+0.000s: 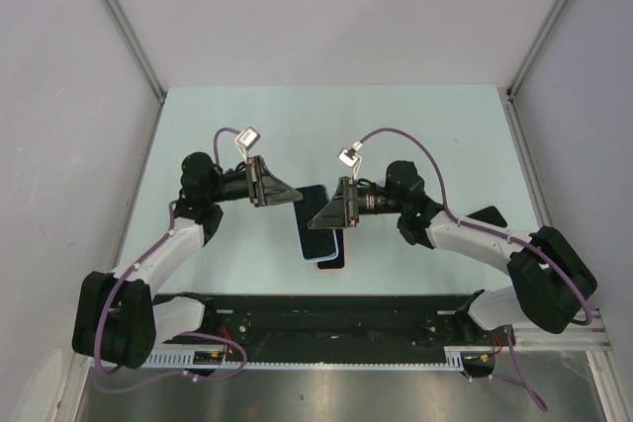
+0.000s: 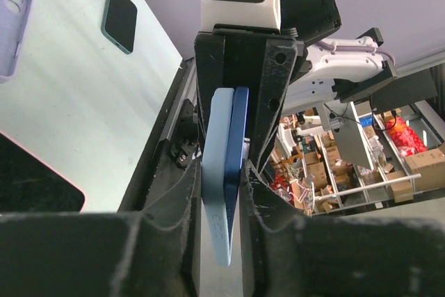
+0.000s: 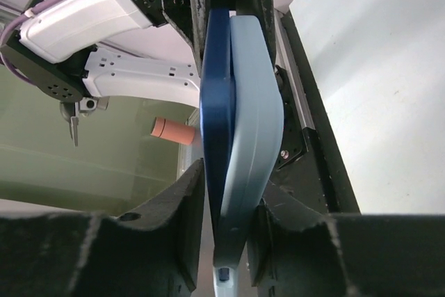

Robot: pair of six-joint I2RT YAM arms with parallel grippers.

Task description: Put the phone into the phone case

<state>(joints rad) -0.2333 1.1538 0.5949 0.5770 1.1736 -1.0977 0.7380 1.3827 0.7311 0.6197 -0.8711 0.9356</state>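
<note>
A dark blue phone (image 2: 240,123) lies against a light blue phone case (image 2: 217,172); both are held off the table between my two arms. My left gripper (image 2: 224,179) is shut across one end of the pair, one finger on the case and the other on the phone. My right gripper (image 3: 233,193) is opening around the other end, where the phone (image 3: 215,88) sits partly in the case (image 3: 254,102), which bows outward. From above, the phone (image 1: 316,224) hangs mid-table between the left gripper (image 1: 297,198) and the right gripper (image 1: 313,222).
A dark slab with a pink edge (image 1: 334,260) lies on the table under the held pair. A black phone (image 1: 490,214) lies to the right, beside the right arm. A lilac case (image 2: 10,26) lies farther off on the pale green table (image 1: 247,126). White walls close in on three sides.
</note>
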